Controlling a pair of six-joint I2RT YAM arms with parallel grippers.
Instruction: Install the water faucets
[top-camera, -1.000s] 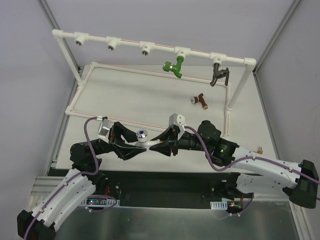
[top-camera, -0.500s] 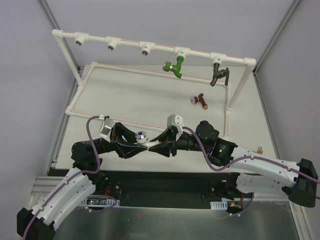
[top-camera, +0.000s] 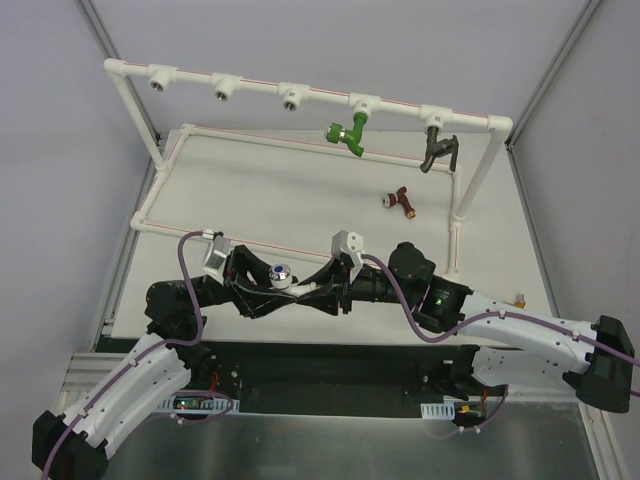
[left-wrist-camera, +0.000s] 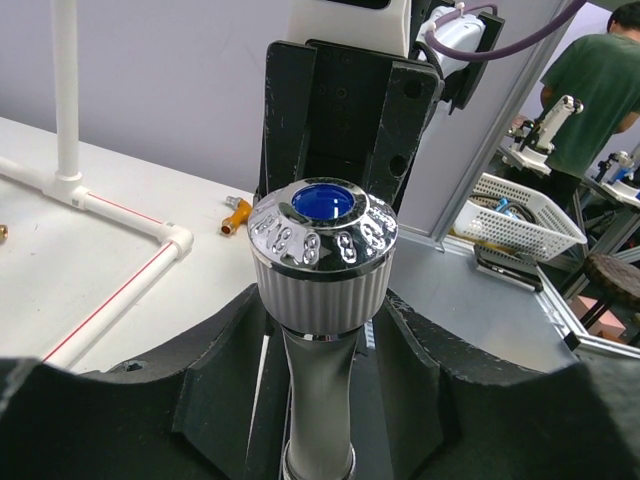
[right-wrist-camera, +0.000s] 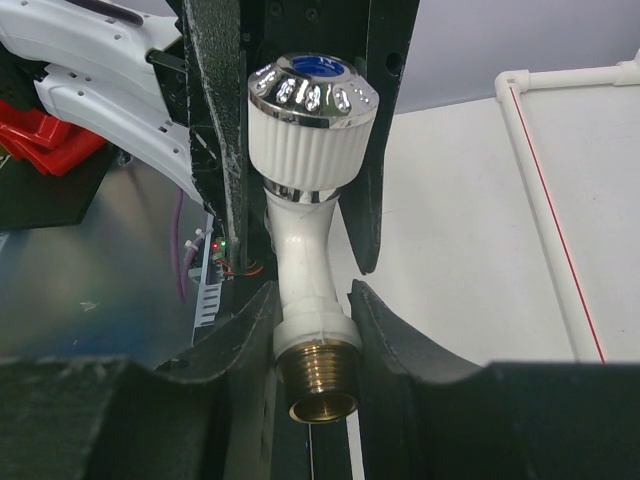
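White faucet (right-wrist-camera: 300, 160), over the near edge of the desk (top-camera: 280, 190): right gripper (right-wrist-camera: 312, 300) pinches its brass-end collar; left gripper (left-wrist-camera: 322, 330) straddles its neck, slightly parted.

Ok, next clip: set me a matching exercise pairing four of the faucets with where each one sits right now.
Things:
1. green faucet
2. dark grey faucet
3. dark red faucet
4. white faucet

Places:
A. lying loose on the table
B. gripped by the right claw
C. hanging at the rightmost tee of the top pipe
D. hanging at the fourth tee from the left

Pairs: 1-D, 2-C, 3-A, 4-B
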